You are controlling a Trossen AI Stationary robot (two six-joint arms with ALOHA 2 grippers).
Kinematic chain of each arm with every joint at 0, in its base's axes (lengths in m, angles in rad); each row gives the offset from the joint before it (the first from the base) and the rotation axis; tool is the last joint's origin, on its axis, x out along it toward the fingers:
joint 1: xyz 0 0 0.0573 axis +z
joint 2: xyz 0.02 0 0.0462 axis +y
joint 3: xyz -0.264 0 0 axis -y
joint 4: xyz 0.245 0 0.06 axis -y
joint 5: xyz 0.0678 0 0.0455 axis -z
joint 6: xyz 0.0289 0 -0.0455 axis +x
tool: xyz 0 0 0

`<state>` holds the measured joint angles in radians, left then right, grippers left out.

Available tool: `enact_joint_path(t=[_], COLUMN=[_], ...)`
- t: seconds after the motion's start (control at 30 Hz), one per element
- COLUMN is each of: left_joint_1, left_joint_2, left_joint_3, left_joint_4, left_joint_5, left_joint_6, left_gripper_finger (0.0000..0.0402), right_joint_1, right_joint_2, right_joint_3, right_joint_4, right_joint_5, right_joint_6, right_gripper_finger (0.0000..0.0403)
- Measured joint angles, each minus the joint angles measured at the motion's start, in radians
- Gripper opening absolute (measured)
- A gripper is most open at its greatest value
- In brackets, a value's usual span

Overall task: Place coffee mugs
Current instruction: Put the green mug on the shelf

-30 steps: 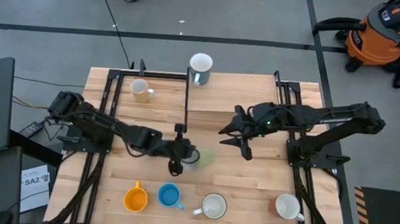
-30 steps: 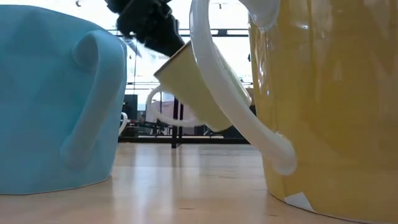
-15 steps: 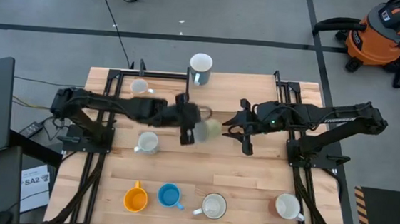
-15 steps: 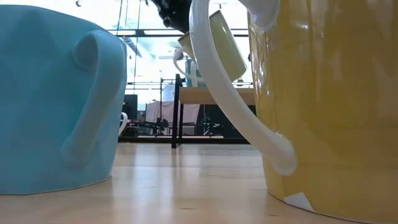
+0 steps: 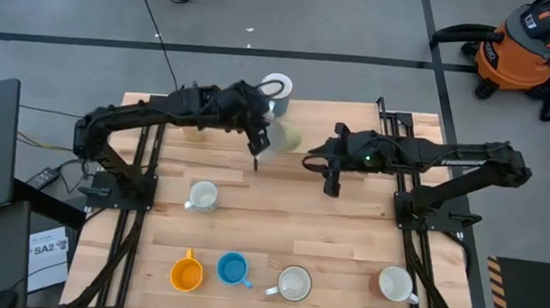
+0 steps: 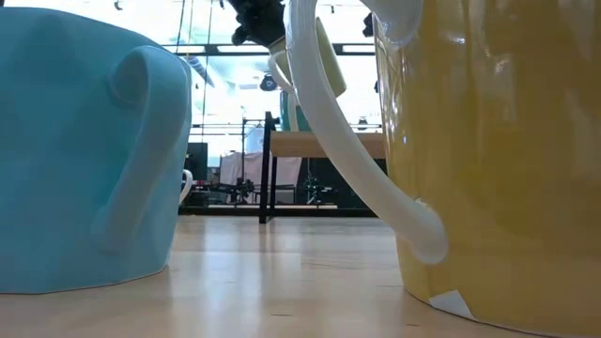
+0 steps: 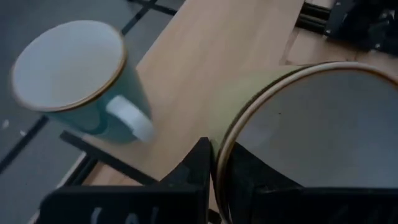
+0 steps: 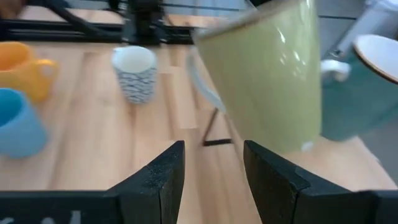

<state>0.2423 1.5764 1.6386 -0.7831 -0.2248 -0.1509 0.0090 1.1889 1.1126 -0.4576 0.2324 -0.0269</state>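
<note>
A light wooden table (image 5: 347,234) is seen carrying several mugs. A teal mug (image 5: 276,87) is set at the far edge, a patterned white mug (image 5: 202,196) left of centre. Along the near edge an orange mug (image 5: 185,273), a blue mug (image 5: 233,269), a cream mug (image 5: 293,284) and a white-lined mug (image 5: 396,284) are lined up
</note>
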Motion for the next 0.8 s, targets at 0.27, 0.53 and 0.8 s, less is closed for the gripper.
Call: enact_joint_path(t=[0.27,0.53,0.8], left_joint_1=[0.058,0.070,0.070], left_joint_2=[0.000,0.009,0.017], left_joint_3=[0.024,0.025,0.025], left_joint_4=[-0.066,-0.095,-0.109], left_joint_5=[0.074,0.072,0.071], left_joint_6=[-0.049,-0.051,-0.073], left_gripper_finger=[0.0032,0.0032,0.0032], right_joint_1=[-0.080,-0.136,-0.176], right_joint_2=[0.075,0.169,0.248], right_joint_3=[0.000,0.000,0.000], right_joint_4=[0.033,0.125,0.200], right_joint_5=[0.037,0.036,0.035], right_joint_6=[-0.022,-0.064,-0.106], right_gripper_finger=[0.0170,0.0170,0.0170])
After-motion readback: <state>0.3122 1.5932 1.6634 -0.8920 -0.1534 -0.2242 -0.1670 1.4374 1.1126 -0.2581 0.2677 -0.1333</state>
